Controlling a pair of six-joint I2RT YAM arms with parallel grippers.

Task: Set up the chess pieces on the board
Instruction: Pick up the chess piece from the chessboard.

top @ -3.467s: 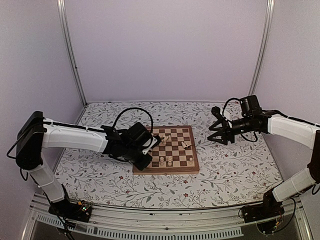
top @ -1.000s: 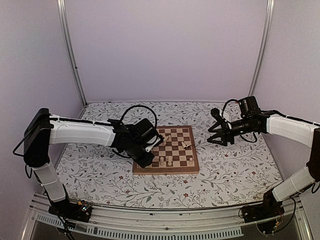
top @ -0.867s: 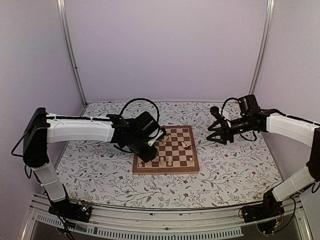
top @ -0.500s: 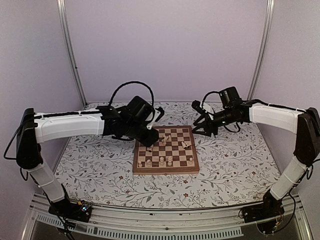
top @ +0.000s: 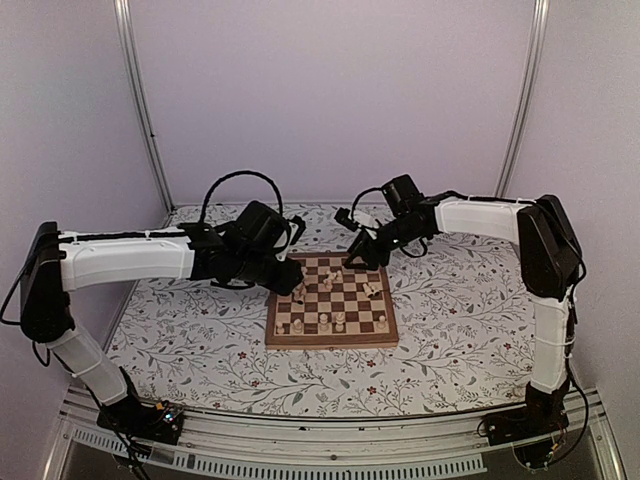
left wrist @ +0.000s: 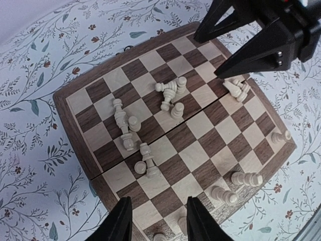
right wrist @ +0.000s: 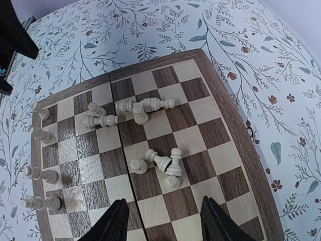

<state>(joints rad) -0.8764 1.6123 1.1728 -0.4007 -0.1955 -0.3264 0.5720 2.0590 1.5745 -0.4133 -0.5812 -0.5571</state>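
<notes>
**Both arms have closed in over the chessboard, pincers open and empty**

In the overhead view, the left pincer (top: 297, 288) has moved up from the board's lower left corner, where it sat a few seconds ago. It now hangs over the upper left part of the board (top: 330, 341). The right pincer (top: 356, 250) was earlier well off to the right, over the floral table cover (top: 200, 350). It now hangs near the middle of the board's upper edge.

Both pincers stand partly open. Each wrist view shows its two black fingers apart at the bottom of the frame, with nothing clamped between them.

The board lies at the centre of the overhead frame, flat on the cover. The chess pieces (left wrist: 170, 95) are all on it. In the left wrist view, toppled clusters lie in the upper middle and centre left, and a few pieces stand upright along the lower right edge. In that same view the right pincer fills the upper right corner, close above two fallen pieces.
</notes>
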